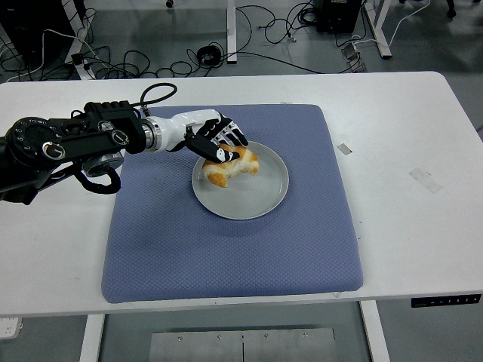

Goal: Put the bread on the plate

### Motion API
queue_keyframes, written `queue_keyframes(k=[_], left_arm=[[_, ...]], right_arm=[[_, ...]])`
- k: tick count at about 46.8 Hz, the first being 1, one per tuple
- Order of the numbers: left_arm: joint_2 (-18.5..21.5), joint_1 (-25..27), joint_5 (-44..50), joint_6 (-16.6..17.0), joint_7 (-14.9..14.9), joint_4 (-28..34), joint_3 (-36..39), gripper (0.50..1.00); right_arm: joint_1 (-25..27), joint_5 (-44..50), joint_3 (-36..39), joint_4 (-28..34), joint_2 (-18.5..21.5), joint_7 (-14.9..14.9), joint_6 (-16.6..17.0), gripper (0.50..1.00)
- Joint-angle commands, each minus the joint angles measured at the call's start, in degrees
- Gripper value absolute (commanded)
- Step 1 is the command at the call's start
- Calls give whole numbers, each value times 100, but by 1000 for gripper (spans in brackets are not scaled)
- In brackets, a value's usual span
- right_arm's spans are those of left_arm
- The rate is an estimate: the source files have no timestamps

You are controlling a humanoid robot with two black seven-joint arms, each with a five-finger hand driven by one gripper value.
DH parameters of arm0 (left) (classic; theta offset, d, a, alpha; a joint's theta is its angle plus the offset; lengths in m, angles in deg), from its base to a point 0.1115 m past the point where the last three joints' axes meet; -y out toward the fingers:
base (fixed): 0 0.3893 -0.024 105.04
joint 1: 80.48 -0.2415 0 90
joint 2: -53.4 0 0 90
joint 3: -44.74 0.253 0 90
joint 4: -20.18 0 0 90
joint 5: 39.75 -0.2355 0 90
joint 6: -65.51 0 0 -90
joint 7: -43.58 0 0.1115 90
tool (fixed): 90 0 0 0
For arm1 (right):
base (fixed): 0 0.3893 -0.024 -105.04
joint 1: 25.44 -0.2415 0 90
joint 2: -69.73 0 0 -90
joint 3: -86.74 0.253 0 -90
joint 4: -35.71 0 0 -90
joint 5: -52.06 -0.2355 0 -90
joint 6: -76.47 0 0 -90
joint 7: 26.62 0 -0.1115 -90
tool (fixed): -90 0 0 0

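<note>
White and wide, your surface [423, 226] carries a blue quilted mat [226, 249], and beyond its far edge you see a grey floor strewn with black cables [249, 30] and the legs of other desks. On the mat's far half sits a round grey plate [253, 197]. Your left arm [75, 139] comes in from the left edge, stretched nearly level across the mat's far left corner, ending in the left hand [219, 142] at the plate's far left rim. Its dark fingers [224, 153] curl down over the bread [229, 165], a golden roll, grasping it from above. The bread is over the plate's far left part, just inside the rim; you cannot tell whether its underside touches the plate.
</note>
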Motion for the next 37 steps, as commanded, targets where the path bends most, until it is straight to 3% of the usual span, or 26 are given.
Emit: queue_keyframes(k=[1, 37], left_arm=[[-10, -32, 0, -1, 2, 2, 1, 590], [-1, -146, 9, 43, 2, 2, -7, 652]], right_arm=[[0, -1, 0, 0, 0, 0, 0, 1000], [0, -1, 0, 0, 0, 0, 0, 1000]])
